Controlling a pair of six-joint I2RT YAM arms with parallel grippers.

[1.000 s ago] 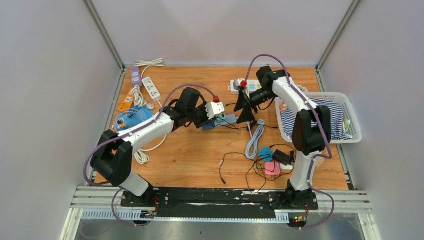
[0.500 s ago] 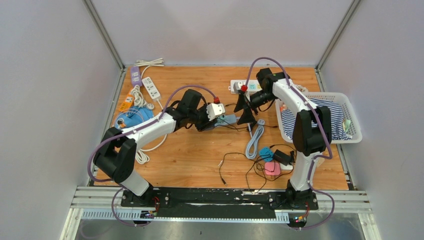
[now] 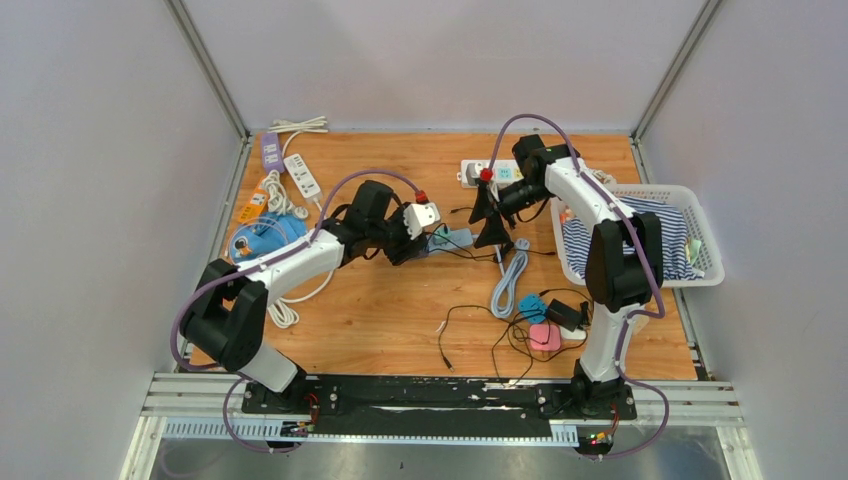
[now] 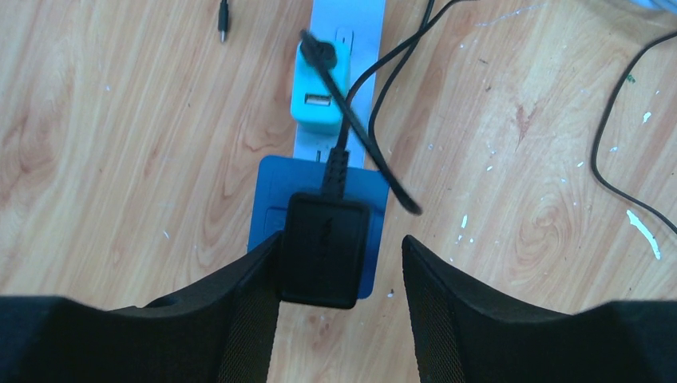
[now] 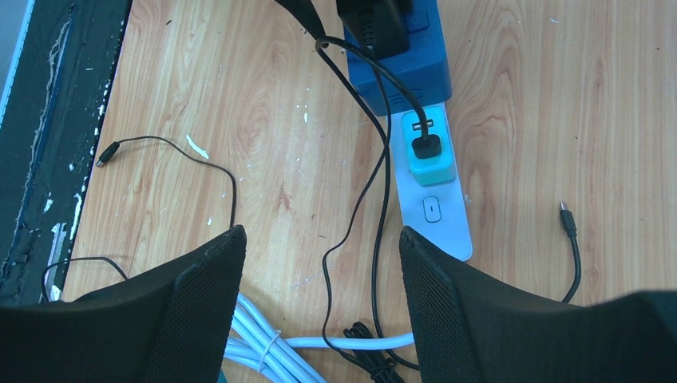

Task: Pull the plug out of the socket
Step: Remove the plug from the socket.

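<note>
A black plug (image 4: 323, 247) stands over the blue end of a white socket strip (image 4: 348, 24) at mid table (image 3: 455, 238). I cannot tell whether it is seated in the strip. My left gripper (image 4: 342, 238) is open around the plug. Its left finger (image 4: 239, 319) touches the plug's side, and a gap separates the plug from the right finger (image 4: 447, 319). A teal adapter (image 4: 318, 100) with a black cable sits in the strip further along. My right gripper (image 5: 319, 239) hangs open above thin black wires, just short of the strip's white end (image 5: 435, 215).
A coiled white cable (image 3: 510, 275) and pink and blue chargers (image 3: 540, 322) with black wires lie right of centre. A basket (image 3: 700, 205) of striped cloth stands at the right edge. More power strips (image 3: 300, 175) and a blue object (image 3: 265, 240) lie at the left.
My left gripper's jaws have spread apart and its right finger has come off the black plug. The left wrist has drawn back slightly to the left. The right arm has barely moved.
</note>
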